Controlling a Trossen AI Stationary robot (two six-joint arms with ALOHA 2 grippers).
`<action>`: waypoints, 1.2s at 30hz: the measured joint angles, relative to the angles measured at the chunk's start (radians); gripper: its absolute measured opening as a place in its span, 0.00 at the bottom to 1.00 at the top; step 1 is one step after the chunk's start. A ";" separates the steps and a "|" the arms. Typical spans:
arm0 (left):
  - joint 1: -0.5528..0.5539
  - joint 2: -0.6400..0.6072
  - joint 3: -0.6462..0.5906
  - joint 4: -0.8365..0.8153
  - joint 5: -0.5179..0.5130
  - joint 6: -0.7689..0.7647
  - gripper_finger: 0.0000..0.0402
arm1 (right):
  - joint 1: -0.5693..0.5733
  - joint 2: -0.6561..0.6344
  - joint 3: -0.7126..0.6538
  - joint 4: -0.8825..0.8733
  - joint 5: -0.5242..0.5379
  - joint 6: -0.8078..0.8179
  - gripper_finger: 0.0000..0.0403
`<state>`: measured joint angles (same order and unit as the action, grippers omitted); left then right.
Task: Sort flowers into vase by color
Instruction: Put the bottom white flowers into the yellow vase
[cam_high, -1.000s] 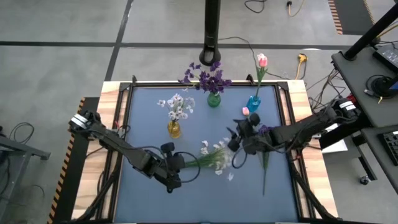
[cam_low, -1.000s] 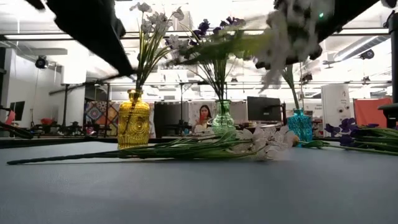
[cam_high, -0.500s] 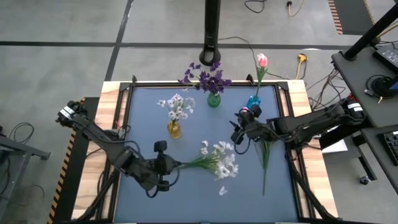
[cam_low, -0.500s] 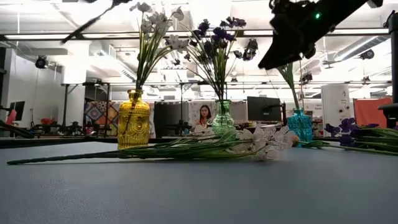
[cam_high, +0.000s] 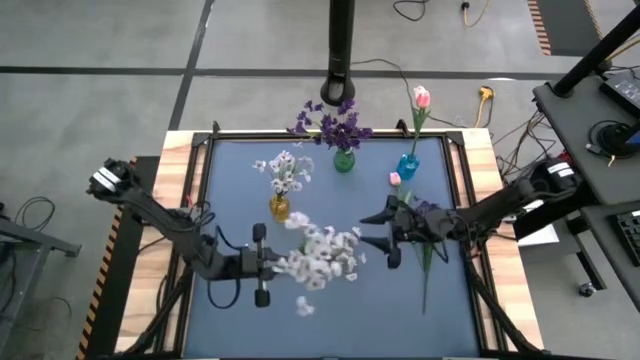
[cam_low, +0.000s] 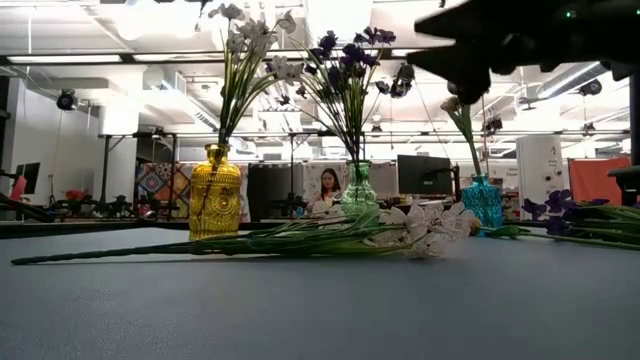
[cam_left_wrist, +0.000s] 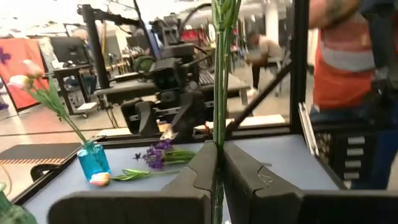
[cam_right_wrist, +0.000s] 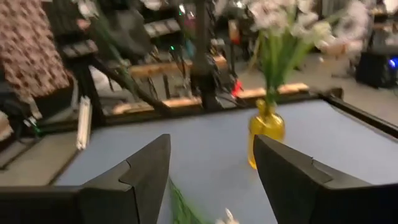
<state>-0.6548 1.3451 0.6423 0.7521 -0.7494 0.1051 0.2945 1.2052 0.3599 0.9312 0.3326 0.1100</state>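
Holding a white spray (cam_high: 320, 262) by its green stem, my left end effector (cam_high: 259, 263) sits over the near-left middle of the tabletop (cam_high: 240, 170), fingers pinched tight on the stem, blossoms fanning to the right. In the low view another white spray (cam_low: 425, 228) lies flat on the surface. Beyond it stand the yellow vase (cam_high: 281, 207) with white sprigs, the green vase (cam_high: 343, 160) with purple blossoms at the far edge, and the blue vase (cam_high: 408, 164) with a pink tulip (cam_high: 421, 97) to the far right. A pink bud (cam_high: 395, 179) and purple sprigs (cam_high: 428, 212) lie beside the right end effector (cam_high: 387, 228), which hovers right of centre with its fingers spread apart and nothing between them. Through the left wrist view I see a person in an orange vest (cam_left_wrist: 348, 50) past the tabletop.
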 joint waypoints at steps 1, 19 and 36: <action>0.002 0.015 -0.019 0.053 0.000 0.002 0.00 | 0.005 0.026 0.004 0.041 0.000 -0.013 0.56; 0.057 0.255 0.026 0.232 -0.080 0.085 0.00 | 0.014 0.354 0.388 0.072 -0.157 -0.200 0.73; 0.076 0.293 0.036 0.251 -0.082 0.062 0.00 | 0.020 0.444 0.486 0.098 -0.175 -0.207 0.41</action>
<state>-0.5785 1.6382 0.6785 1.0031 -0.8310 0.1673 0.3141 1.6497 0.8463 1.0294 0.1574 -0.0967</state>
